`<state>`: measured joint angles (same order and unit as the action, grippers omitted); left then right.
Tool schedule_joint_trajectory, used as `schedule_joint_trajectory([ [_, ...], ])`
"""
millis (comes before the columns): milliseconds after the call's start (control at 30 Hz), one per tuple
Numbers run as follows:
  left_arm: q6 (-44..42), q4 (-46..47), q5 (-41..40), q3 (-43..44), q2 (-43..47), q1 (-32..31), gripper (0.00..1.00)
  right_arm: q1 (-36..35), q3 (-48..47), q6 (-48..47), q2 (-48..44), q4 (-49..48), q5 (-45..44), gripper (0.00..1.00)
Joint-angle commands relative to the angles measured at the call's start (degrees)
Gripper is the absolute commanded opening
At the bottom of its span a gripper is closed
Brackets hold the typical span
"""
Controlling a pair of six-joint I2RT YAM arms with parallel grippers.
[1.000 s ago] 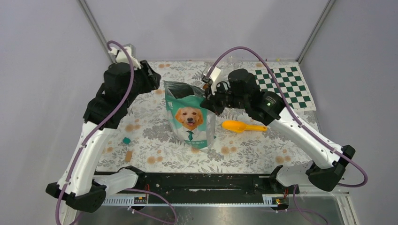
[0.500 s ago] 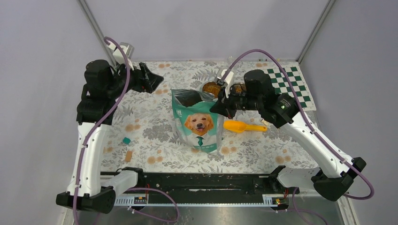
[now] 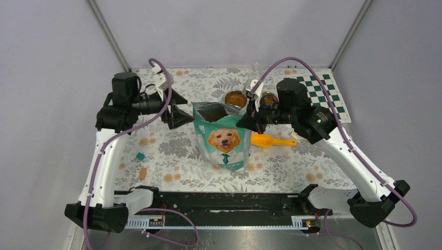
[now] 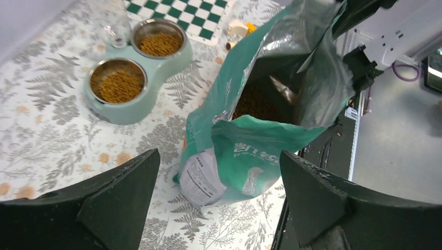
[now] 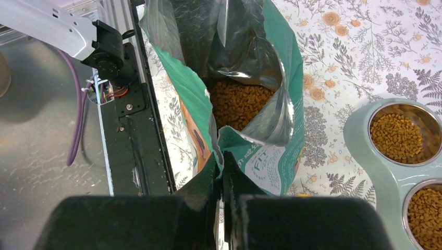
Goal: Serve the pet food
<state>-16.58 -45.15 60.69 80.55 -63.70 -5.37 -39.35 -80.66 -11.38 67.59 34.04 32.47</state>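
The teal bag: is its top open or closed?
Open. The teal bag gapes at the top, and the pet food shows inside; the right gripper pinches its rim.

Left hand [image 3: 184, 108] off bag [image 3: 224, 141], open.

The bag [image 3: 221, 140] stands upright in the middle of the table [image 3: 167, 156], mouth up, with pet food [image 5: 237, 101] inside. Just behind it sits the double bowl [image 4: 130, 112], pet food in both cups. The scoop [image 3: 268, 140] lies just right of the bag, handle pointing right. The chequer mat [image 3: 318, 96] lies at the far right corner. The left hand [image 3: 182, 108] hangs left of the bag's top, apart from it, fingers spread. The right hand [image 5: 221, 161] pinches the bag's right rim. A small block [image 3: 140, 155] lies near the front left
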Motion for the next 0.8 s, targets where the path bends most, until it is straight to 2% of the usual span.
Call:
schedule_joint_trajectory([
  [0, -2.54, 6.34, -1.57, -3.75, -1.25, -5.25, 0.87, 0.37, -1.69, -0.73, -3.34, -4.7, 6.28, 0.0],
  [67, -2.59, 8.67, -4.17, -4.21, -2.53, -7.4, 0.85, 0.36, -1.56, -0.75, -3.14, -4.76, 6.84, 0.0],
  [200, -2.94, 10.73, -3.54, -3.71, -3.95, -8.45, 0.84, 0.35, -1.56, -0.85, -2.62, -4.79, 7.03, 0.0],
  [400, -5.59, 18.64, 0.59, -7.15, -1.59, -8.82, 0.85, 0.41, -1.34, -1.14, -2.5, -4.85, 6.46, 0.0],
  [500, -6.61, 21.19, 4.56, -8.35, -1.7, -8.85, 0.79, 0.38, -1.17, -1.19, -2.7, -4.79, 5.68, 0.0],
  [533, -6.9, 21.3, 5.37, -8.46, -1.98, -8.86, 0.76, 0.4, -1.09, -1.26, -2.8, -4.81, 5.49, 0.0],
  [667, -9.83, 18.77, 6.18, -7.77, -2.76, -8.87, 0.44, 0.39, -1.22, -1.26, -3.22, -4.85, 4.5, 0.0],
  [767, -12.54, 16.94, 5.58, -6.63, -2.24, -8.79, 0.13, 0.33, -1.48, -1.49, -3.83, -4.84, 2.55, 0.0],
])
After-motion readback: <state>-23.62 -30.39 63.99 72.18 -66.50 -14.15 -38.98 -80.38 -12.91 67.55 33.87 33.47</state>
